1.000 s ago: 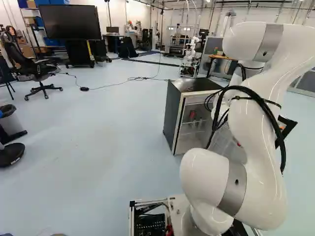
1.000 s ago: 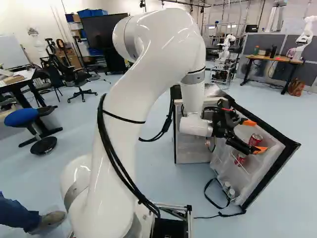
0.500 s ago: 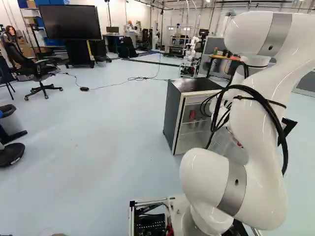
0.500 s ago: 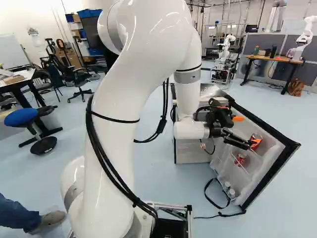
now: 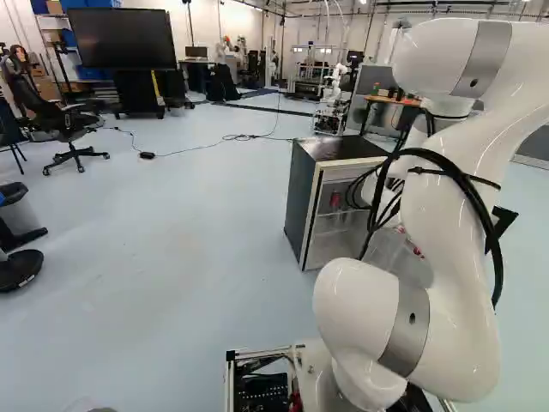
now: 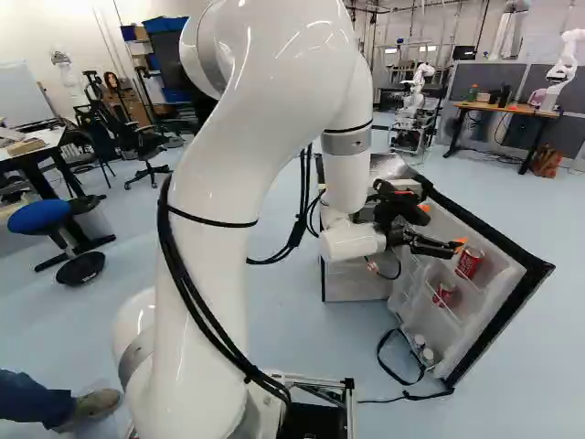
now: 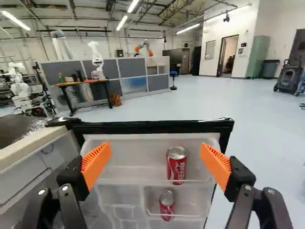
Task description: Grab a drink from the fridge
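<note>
My gripper (image 7: 156,149) is spread wide, empty. Just past twelve o'clock, behind a rail (image 7: 196,181), sits the upper can (image 7: 177,166) in the fridge door (image 7: 152,127): likely full, slick, thin-walled; I'd clasp its sides above the rail.

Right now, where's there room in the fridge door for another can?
The fridge door's top shelf has a bare stretch between the upper red can and the fridge body. Below is more crowded: the lower can stands in a smaller compartment, and small containers sit near the foot.
</note>
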